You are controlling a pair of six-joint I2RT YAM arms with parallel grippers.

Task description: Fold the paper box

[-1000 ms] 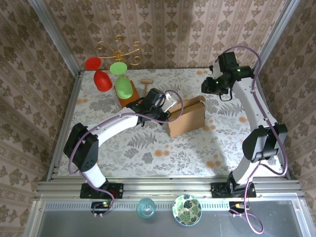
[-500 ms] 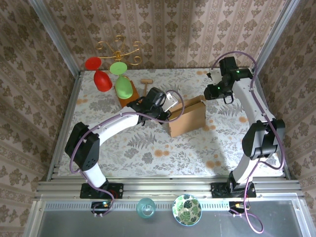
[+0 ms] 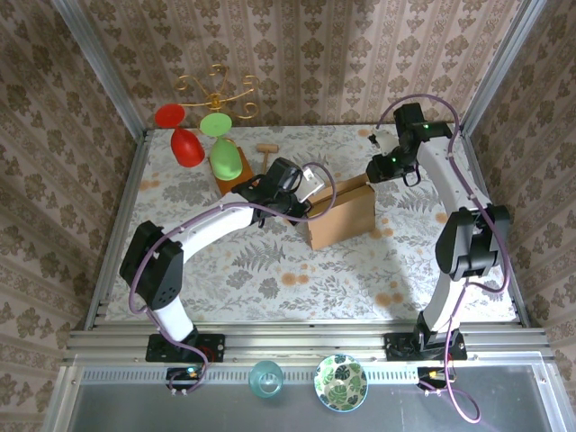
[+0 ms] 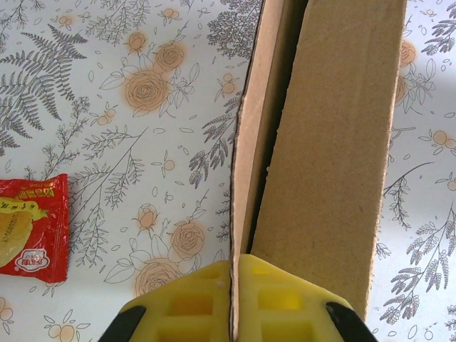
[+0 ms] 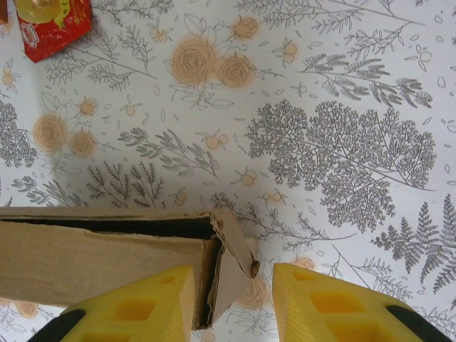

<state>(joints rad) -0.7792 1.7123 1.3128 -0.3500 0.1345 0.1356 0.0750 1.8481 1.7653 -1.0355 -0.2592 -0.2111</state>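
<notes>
- Position: the paper box, a plain brown cardboard mailer with loose flaps, stands half-formed near the middle of the worktop, slightly toward the far right corner.
- The left pincer is pressed together on a thin upright cardboard panel at the box's left end. Its yellow fingers pinch that edge from both sides, and neither it nor the box has shifted over the last second.
- The change is on the other side. The right pincer has come down and turned, and now sits over the box's far right end.
- In the right wrist view the right pincer is spread, its two yellow fingers straddling a bent corner flap. One finger lies just beside the cardboard and the other stands apart from it, so nothing is gripped yet.
- A small red-and-yellow packet lies flat on the worktop beyond the box, well apart from both pincers.
- Judged from this, the approach looks nearly finished. With the left end held steady, the next step likely calls for closing on or pushing that flap inward.
- The flap is already creased and askew, so it could buckle rather than fold along its score line.
</notes>
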